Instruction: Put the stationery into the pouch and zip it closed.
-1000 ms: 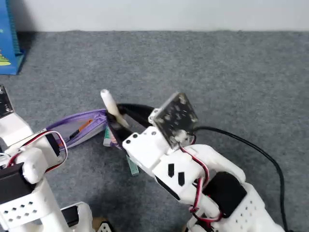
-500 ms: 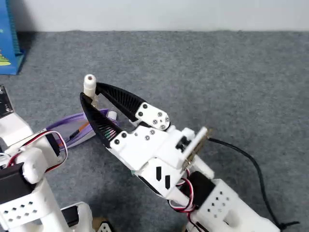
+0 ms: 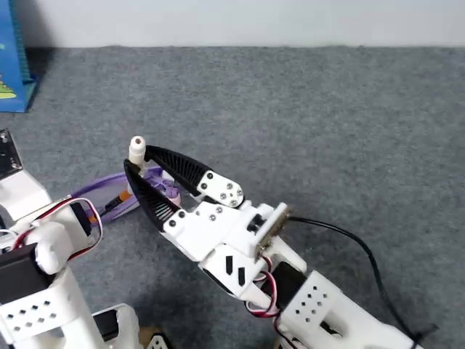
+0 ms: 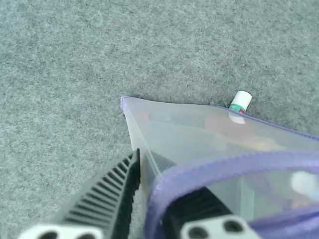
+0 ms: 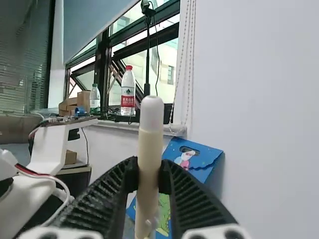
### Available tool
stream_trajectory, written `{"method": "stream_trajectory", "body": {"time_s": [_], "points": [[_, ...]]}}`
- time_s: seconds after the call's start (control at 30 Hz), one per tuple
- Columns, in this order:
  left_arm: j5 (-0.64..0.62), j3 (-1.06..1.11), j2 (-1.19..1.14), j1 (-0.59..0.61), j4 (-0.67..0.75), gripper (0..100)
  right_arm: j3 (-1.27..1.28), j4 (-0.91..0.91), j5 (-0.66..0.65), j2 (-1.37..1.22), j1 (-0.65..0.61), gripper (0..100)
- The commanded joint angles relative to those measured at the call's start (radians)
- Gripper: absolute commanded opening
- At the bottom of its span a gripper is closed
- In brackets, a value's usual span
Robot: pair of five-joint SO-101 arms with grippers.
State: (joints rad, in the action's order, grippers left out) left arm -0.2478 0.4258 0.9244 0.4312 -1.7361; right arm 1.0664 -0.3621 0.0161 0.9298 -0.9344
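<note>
Watching the high feed, I see my right hand (image 3: 135, 166) clenched on a cream pen (image 3: 136, 147). The pen stands roughly upright between the black fingers (image 3: 178, 161), over one end of the pouch (image 3: 102, 190). The pouch, clear with a purple zip edge, lies on the grey bench (image 3: 327, 109) toward its left edge, with an orange item (image 3: 123, 195) inside it. On the left wrist feed, my left hand (image 4: 149, 184) pinches the pouch's purple-edged wall, one finger outside and one inside. A white-capped, green-banded stick (image 4: 241, 99) pokes past the pouch's far seam. A blue box (image 3: 11, 65) sits at the bench's far left corner.
</note>
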Motion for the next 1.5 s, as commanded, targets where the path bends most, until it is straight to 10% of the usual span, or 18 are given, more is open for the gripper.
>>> {"method": "stream_trajectory", "body": {"time_s": [0.0,0.2,0.4,0.93,1.47], "points": [[-0.012,0.002,-0.012,-0.011,-0.015,1,-0.017,-0.019,0.008,-0.044,-0.028,2.2],[-0.012,0.016,-0.012,-0.008,-0.015,1,-0.017,0.068,0.006,-0.051,-0.081,22.1],[-0.009,0.016,-0.012,-0.008,-0.015,1,-0.032,0.260,0.005,0.035,-0.058,18.9],[-0.011,0.018,-0.012,-0.009,-0.017,1,-0.224,1.489,0.247,0.225,0.140,17.7],[0.009,-0.067,-0.011,0.120,-0.015,1,-0.264,1.202,0.292,-0.495,0.130,17.7]]}}
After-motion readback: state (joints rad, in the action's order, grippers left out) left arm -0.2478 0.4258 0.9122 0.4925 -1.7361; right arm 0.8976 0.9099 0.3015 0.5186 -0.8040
